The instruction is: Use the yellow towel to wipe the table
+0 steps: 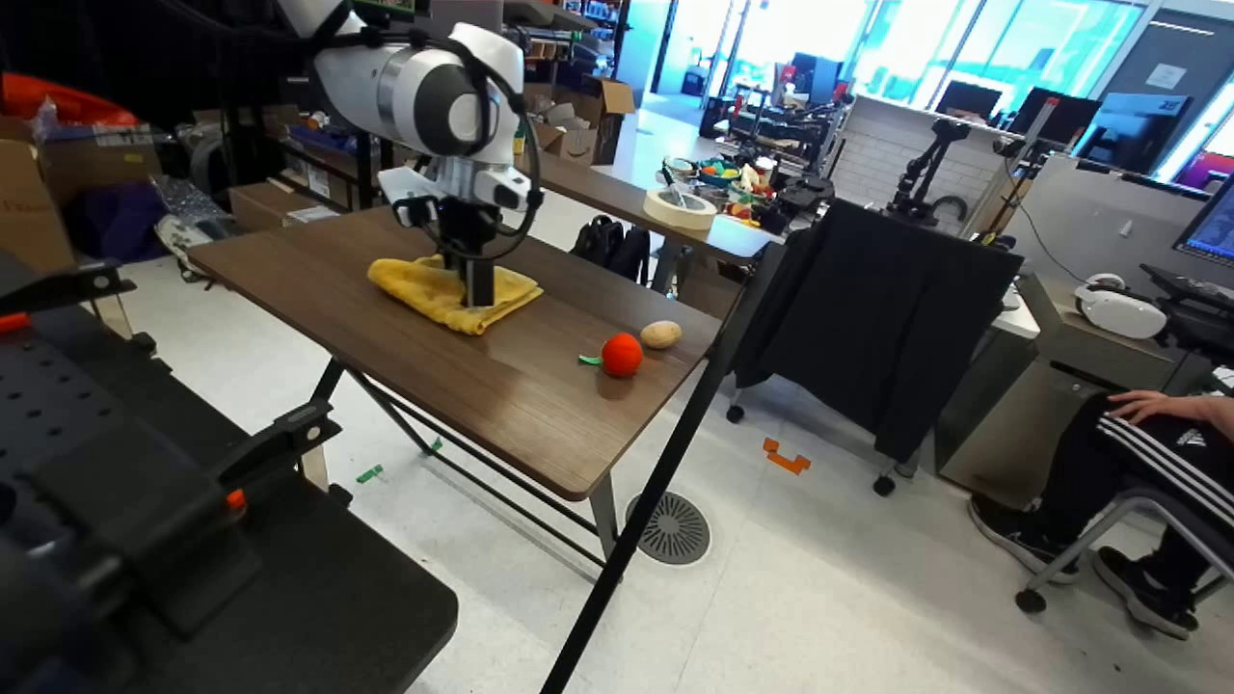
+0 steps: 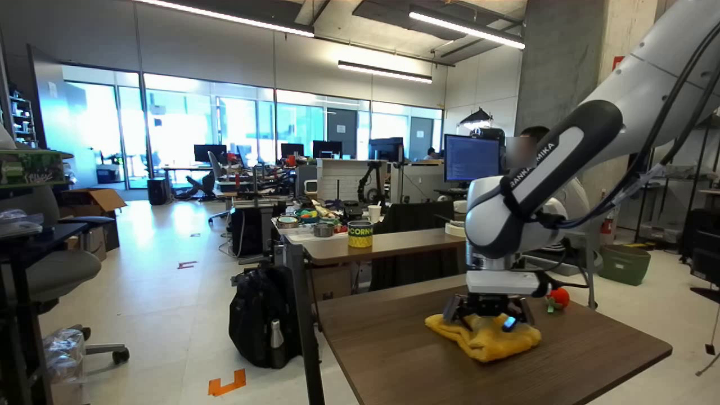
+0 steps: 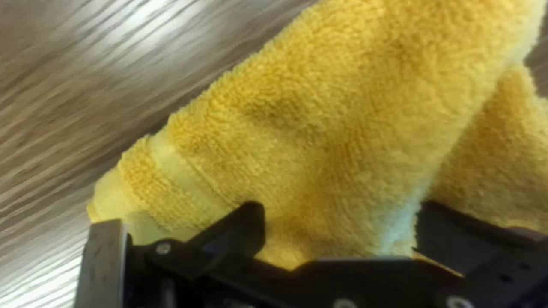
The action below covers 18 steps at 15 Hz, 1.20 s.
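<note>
The yellow towel (image 1: 439, 297) lies folded and slightly rumpled about the middle of the table (image 1: 525, 400), whose dark brown top shows in both exterior views. The robot arm (image 2: 562, 163), at the right in an exterior view, points the gripper (image 2: 486, 322) straight down onto the yellow towel. Its jaws stand wide apart, with yellow fabric beneath and between them. In the wrist view the fingers (image 3: 239, 233) are spread, one over the left part of the towel, the other beside a fold at the right; whether their tips touch the table cannot be told. In an exterior view a round orange-red item (image 1: 622, 355) with a green part (image 1: 590, 360) at its left sits to the right of the towel, well apart from it, and a beige oval item (image 1: 660, 334) lies just beside the red one, farther right. A second table (image 2: 332, 254) stands on the far side, bearing a can (image 2: 360, 235) marked CORN. On the floor (image 2: 169, 315) left of the table stands a black backpack (image 2: 261, 315), and at the right of an exterior view sits a person (image 1: 1157, 448), only partly in view
</note>
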{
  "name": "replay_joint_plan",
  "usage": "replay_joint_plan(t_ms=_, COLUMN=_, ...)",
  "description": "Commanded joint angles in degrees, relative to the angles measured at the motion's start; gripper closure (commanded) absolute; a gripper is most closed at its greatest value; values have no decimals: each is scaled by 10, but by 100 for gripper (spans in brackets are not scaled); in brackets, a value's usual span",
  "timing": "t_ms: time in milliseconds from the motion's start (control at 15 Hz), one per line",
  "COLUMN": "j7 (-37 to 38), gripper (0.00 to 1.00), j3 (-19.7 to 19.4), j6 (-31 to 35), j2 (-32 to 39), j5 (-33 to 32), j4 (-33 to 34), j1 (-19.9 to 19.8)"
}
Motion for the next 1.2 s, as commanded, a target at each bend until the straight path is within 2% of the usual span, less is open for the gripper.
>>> replay_joint_plan(t_ms=0, j7=-21, gripper=0, j3=-40, j6=20, j2=-15, j5=9, j4=-58, j1=-34)
replay_joint_plan(t_ms=133, j7=-57, gripper=0, j3=-10, j6=15, j2=-29, j5=21, j4=-84, j1=-36)
replay_joint_plan(t_ms=200, j7=-86, gripper=0, j3=13, j6=21, j2=-52, j5=25, j4=-119, j1=-36)
replay_joint_plan(t_ms=400, j7=-133, gripper=0, j3=51, j6=29, j2=-78, j5=29, j4=-175, j1=-22)
replay_joint_plan(t_ms=733, j7=-199, gripper=0, j3=113, j6=45, j2=-101, j5=22, j4=-242, j1=20)
replay_joint_plan(t_ms=933, j7=-204, gripper=0, j3=107, j6=41, j2=-102, j5=17, j4=-233, j1=37)
replay_joint_plan(t_ms=1133, j7=-185, gripper=0, j3=67, j6=47, j2=-111, j5=16, j4=-225, j1=24)
